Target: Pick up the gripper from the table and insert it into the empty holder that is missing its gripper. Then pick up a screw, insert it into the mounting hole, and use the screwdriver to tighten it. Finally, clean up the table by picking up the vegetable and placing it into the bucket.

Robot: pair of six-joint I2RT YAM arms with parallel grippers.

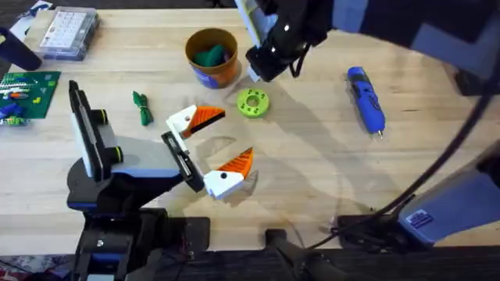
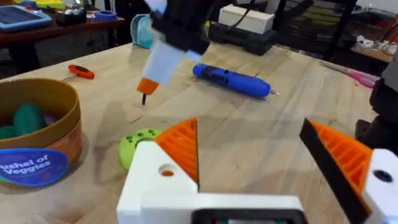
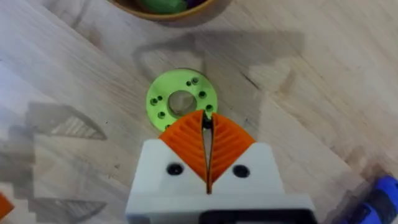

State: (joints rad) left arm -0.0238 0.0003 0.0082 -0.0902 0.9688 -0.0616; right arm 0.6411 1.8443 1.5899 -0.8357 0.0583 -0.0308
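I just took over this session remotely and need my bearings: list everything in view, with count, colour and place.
screwdriver: 1, blue, lying flat on the table's right side
bucket: 1, orange-brown with a blue label, far centre, green vegetables inside
green disc: 1, lime green with holes, beside the bucket, under the right gripper
green vegetable: 1, dark green, loose on the table left of centre
plastic parts box: 1, clear, far left corner
green board: 1, left edge
table: 1, light wood
left gripper: 1, white with orange pads, open, near centre
right gripper: 1, shut on a small dark screw, above the disc
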